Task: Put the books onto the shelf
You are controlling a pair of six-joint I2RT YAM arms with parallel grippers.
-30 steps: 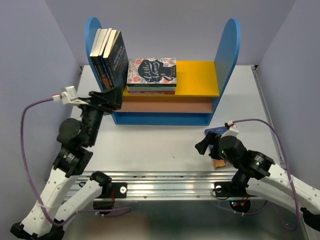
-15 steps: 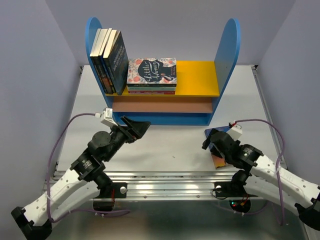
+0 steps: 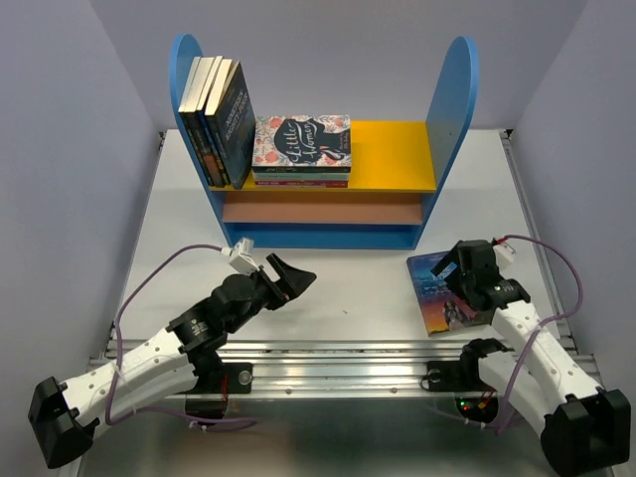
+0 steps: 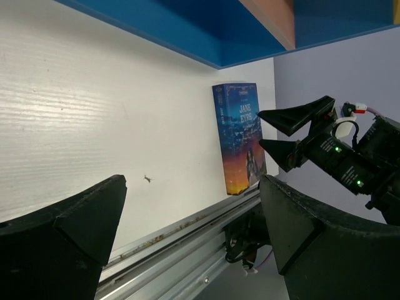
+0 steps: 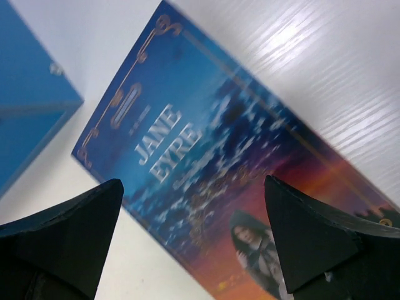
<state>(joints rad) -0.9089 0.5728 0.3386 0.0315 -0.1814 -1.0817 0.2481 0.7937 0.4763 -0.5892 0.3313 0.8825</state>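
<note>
the shelf (image 3: 452, 89) carried on its yellow upper board four upright books (image 3: 216, 119) leaning at the left panel, with the little women book (image 3: 301, 141) lying flat beside them. the jane eyre book (image 3: 437, 298) lay on the surface (image 3: 348, 288) just under the right claw (image 3: 452, 270). this claw and the left claw (image 3: 293, 273) stood wide open, holding nothing.

2 white-and-black arms (image 3: 149, 360), purple cables (image 3: 159, 268), black wedge-shaped end effector fingers (image 4: 69, 231), green LEDs (image 4: 335, 149)
</note>
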